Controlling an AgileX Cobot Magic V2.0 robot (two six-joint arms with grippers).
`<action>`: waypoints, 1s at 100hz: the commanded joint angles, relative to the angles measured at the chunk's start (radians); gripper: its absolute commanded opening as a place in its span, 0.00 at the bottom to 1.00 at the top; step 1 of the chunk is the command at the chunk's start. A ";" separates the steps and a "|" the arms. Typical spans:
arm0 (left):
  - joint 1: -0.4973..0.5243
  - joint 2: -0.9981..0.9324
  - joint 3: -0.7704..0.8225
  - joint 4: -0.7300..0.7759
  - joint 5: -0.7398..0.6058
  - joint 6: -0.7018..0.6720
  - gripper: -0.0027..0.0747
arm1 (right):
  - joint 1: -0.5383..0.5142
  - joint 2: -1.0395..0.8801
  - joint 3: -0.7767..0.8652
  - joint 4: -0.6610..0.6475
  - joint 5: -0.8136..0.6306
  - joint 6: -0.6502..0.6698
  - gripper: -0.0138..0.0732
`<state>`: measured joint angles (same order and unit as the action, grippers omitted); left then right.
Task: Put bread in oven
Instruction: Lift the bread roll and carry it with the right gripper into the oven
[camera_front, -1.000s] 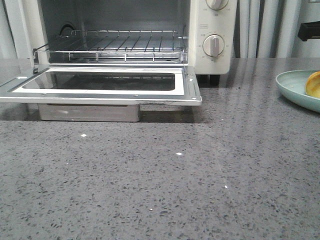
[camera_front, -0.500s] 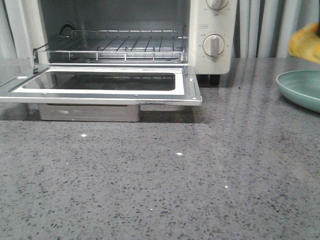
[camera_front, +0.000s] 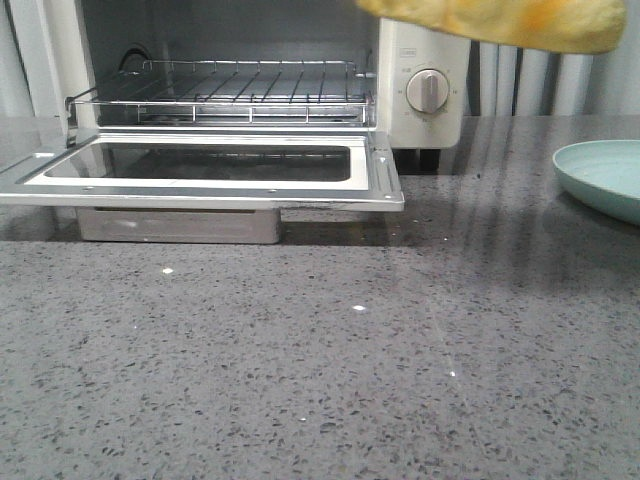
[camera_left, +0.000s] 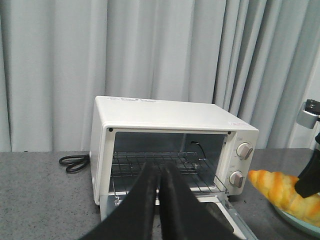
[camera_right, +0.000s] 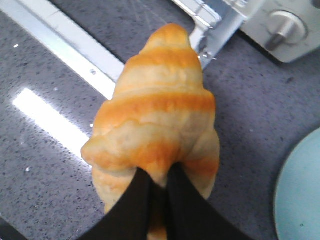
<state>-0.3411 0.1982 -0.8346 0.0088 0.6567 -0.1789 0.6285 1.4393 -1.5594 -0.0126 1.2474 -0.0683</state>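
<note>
Right wrist view: the right gripper (camera_right: 159, 187) has its jaws closed on the bread (camera_right: 159, 112), which juts out beyond them, lifted above the grey worktop (camera_right: 45, 75).
Bread: ahead of its far tip lies the corner of the oven (camera_front: 425, 70) door (camera_front: 200, 170), dropped open.
Plate (camera_front: 605, 175): pale green, off to one side of the right jaws.
Left gripper (camera_left: 159, 187): jaws pressed together, holding nothing, pointing at the oven's wire rack (camera_left: 165, 167).

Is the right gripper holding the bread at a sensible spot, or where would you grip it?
The right gripper pinches the bread near one tapered end. Judging by shape, the thicker middle, taken from above across its width, would likely balance better; the long free end overhangs.
</note>
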 joint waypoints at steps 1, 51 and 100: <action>0.001 0.016 -0.029 -0.009 -0.067 -0.007 0.01 | 0.043 -0.016 -0.033 -0.007 -0.076 -0.056 0.08; 0.001 0.016 -0.029 -0.009 -0.063 -0.007 0.01 | 0.144 0.182 -0.196 -0.138 -0.238 -0.113 0.08; 0.001 0.016 -0.029 -0.009 -0.063 -0.007 0.01 | 0.144 0.451 -0.475 -0.358 -0.273 -0.113 0.08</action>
<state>-0.3411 0.1982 -0.8346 0.0088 0.6688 -0.1789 0.7739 1.9166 -1.9791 -0.2980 1.0425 -0.1711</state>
